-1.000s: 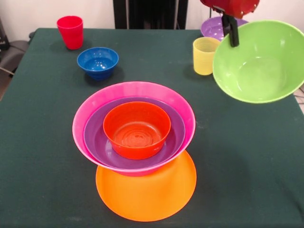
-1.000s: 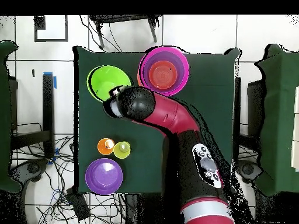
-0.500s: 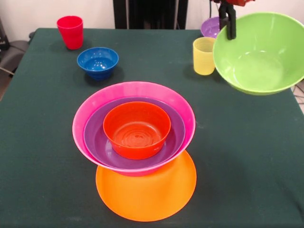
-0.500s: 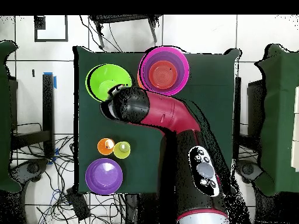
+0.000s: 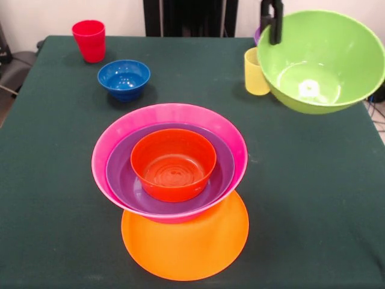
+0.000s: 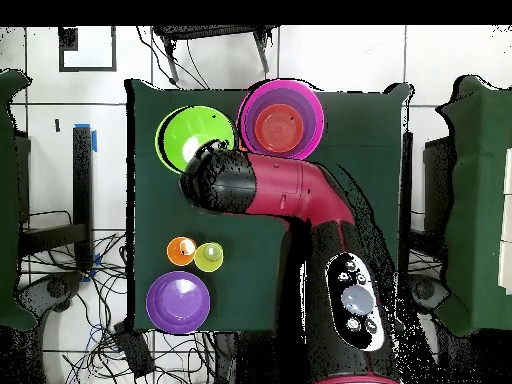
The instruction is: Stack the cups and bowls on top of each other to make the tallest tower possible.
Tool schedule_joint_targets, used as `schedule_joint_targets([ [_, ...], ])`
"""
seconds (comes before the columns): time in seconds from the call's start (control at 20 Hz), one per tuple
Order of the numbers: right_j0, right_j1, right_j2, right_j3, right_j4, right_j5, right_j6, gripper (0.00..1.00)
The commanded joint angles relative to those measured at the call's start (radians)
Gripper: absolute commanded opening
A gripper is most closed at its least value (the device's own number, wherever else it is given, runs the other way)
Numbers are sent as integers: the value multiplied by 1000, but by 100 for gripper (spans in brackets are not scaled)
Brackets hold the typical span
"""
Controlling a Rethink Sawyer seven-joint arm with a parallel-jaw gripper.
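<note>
The tower stands in the middle of the table: an upturned orange bowl (image 5: pixel 183 250) carries a hot pink bowl (image 5: pixel 171 112), a purple bowl (image 5: pixel 123 180) and a small red-orange bowl (image 5: pixel 173 161), nested upright. A lime green bowl (image 5: pixel 322 60) hangs in the air at the right, slightly tilted. My gripper (image 5: pixel 272 23) is shut on its far-left rim. From above, the green bowl (image 6: pixel 190 135) lies just left of the tower (image 6: pixel 281 122). A yellow cup (image 5: pixel 251 75) is half hidden behind the green bowl. A red cup (image 5: pixel 89 40) and a blue bowl (image 5: pixel 124 78) sit at the far left.
Overhead, an orange cup (image 6: pixel 181 251) and the yellow cup (image 6: pixel 210 257) stand side by side, with a second purple bowl (image 6: pixel 178 301) near the table corner. My red arm (image 6: pixel 290 188) stretches across the table and hides part of it.
My gripper has lifted the lime green bowl higher and carried it leftward in the front view, closer to the tower. The bowl now hangs more level.
</note>
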Motion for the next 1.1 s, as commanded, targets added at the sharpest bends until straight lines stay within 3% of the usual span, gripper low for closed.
schedule_joint_targets([
  [0.05, -71, 11, 69, -16, -111, -100, -169, 0],
  [0.7, -209, 63, 188, 3, -167, -136, -197, 0],
  [1.1, -243, 76, 237, 13, -194, -167, -168, 0],
])
